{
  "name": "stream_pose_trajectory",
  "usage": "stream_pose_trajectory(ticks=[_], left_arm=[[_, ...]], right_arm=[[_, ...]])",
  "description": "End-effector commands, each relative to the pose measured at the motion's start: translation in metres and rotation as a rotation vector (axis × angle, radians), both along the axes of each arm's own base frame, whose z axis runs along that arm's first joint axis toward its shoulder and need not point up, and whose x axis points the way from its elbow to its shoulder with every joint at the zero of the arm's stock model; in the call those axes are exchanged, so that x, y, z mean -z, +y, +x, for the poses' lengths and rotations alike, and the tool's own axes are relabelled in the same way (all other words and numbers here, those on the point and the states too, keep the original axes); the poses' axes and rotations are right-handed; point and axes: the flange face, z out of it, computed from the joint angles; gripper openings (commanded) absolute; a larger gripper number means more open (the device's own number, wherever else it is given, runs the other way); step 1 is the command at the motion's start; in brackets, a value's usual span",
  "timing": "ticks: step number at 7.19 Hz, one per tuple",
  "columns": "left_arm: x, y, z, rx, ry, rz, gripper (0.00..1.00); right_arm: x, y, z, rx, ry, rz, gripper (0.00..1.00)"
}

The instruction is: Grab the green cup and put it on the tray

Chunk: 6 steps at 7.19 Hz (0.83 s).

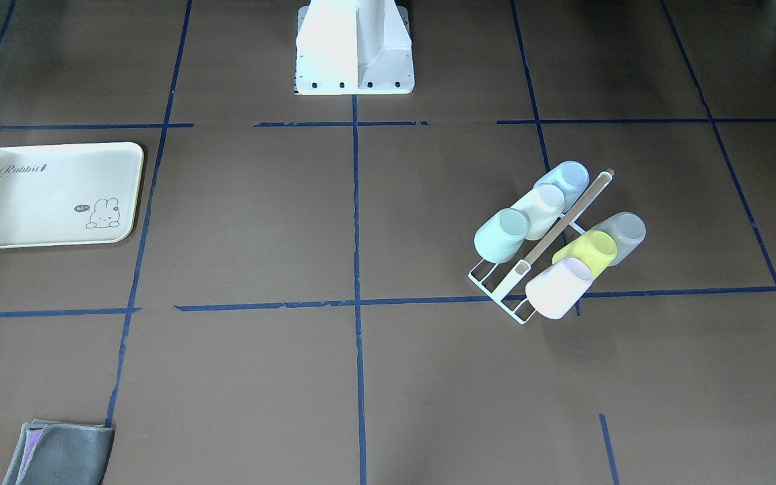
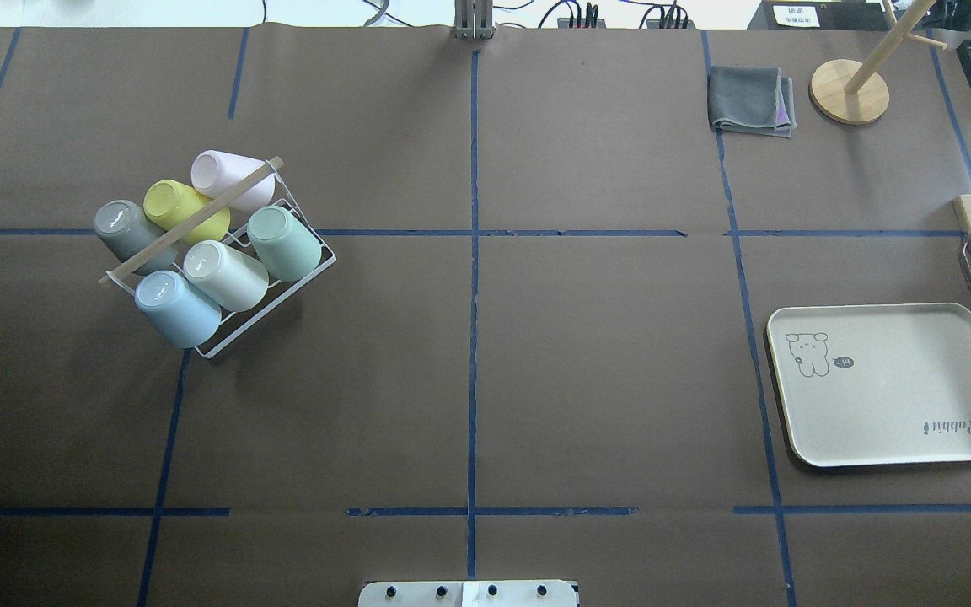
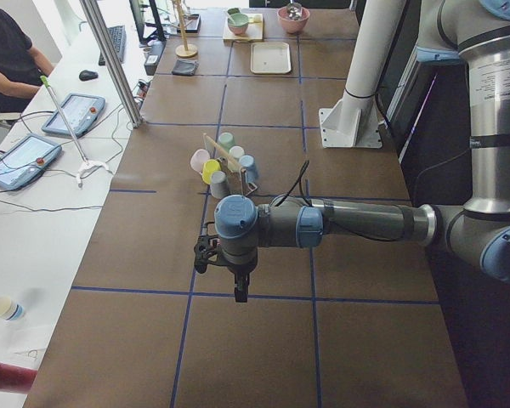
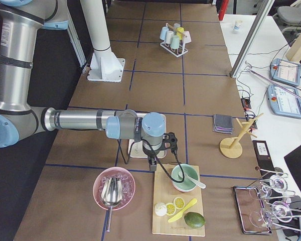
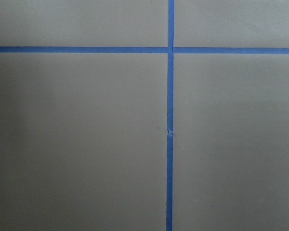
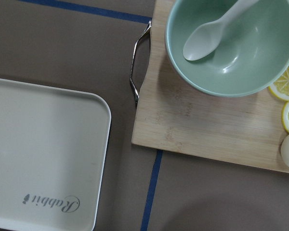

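The green cup is pale mint and lies tilted on a white wire rack, at the rack's end beside a white cup; it also shows in the overhead view. The cream "Rabbit" tray lies flat across the table, also in the overhead view and the right wrist view. My left gripper hangs over bare table, well short of the rack. My right gripper hangs over the tray's edge by a cutting board. I cannot tell whether either is open or shut.
The rack also holds light blue, white, grey, yellow-green and pink cups under a wooden handle. A cutting board with a green bowl and lemon slices lies beside the tray. A grey cloth and a wooden stand are beyond the tray.
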Motion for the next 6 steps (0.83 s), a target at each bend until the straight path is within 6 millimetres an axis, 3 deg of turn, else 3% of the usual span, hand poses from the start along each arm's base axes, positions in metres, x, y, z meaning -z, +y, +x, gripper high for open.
stream_pose_trajectory(ticks=[1, 3, 4, 6], left_arm=[[-0.001, 0.002, 0.000, -0.001, 0.001, -0.002, 1.00], [-0.001, 0.002, 0.000, -0.001, 0.001, -0.001, 1.00], [-0.001, 0.002, 0.000, -0.001, 0.001, -0.001, 1.00], [-0.001, 0.002, 0.000, -0.001, 0.001, -0.001, 1.00]], right_arm=[[-0.006, -0.003, -0.035, 0.001, -0.021, -0.065, 1.00], [0.012, -0.012, -0.087, -0.154, 0.002, -0.105, 0.99], [0.007, -0.009, -0.113, -0.176, -0.012, -0.136, 0.99], [-0.038, -0.003, -0.124, -0.162, -0.051, -0.059, 0.98]])
